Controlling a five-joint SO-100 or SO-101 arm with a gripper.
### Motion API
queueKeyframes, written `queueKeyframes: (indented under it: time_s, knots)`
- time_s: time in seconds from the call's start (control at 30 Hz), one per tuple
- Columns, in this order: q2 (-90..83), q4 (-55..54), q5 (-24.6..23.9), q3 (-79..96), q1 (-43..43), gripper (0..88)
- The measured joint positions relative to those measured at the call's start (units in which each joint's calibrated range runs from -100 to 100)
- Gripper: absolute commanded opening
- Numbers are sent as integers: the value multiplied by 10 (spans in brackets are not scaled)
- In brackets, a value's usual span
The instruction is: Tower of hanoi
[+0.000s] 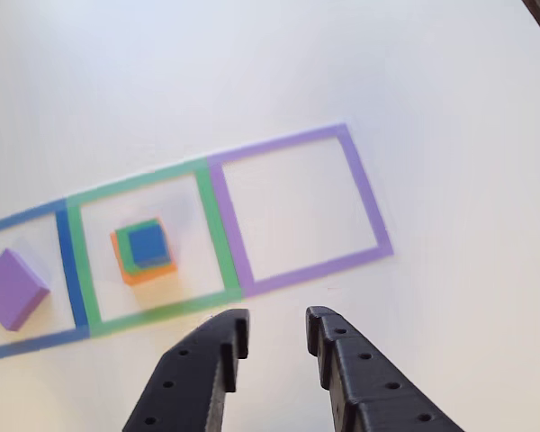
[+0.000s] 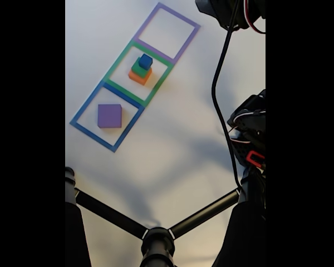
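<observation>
The tower of hanoi blocks lie in two taped squares. A flat purple block [image 1: 13, 288] [image 2: 109, 115] sits alone inside the blue outline. Inside the green outline stands a stack: an orange block [image 1: 148, 270] [image 2: 138, 77] at the bottom, a green block [image 1: 121, 247] [image 2: 138, 69] on it, and a small blue cube [image 1: 148, 245] [image 2: 146, 60] on top. In the other view my gripper [image 1: 277, 326] hangs open above the table, near the corner shared by the green and purple outlines. Nothing is between its black fingers [image 1: 220, 346].
Three taped outlines run in a row on the white table: blue [image 1: 69, 261], green [image 1: 135, 180] and purple [image 1: 315, 271], the purple one with nothing inside. In the fixed view, black stand legs [image 2: 156, 239] cross the bottom, and a cable [image 2: 218, 83] and the arm's body [image 2: 250, 128] fill the right side.
</observation>
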Motion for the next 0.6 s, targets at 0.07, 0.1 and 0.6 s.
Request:
queueKeyframes:
  time_s: [0.07,0.1,0.6]
  knots:
    - [-21,-17,0,52,19,121]
    - [-32,-29,0,80,28,139]
    - [-238,-317,0,525,44,337]
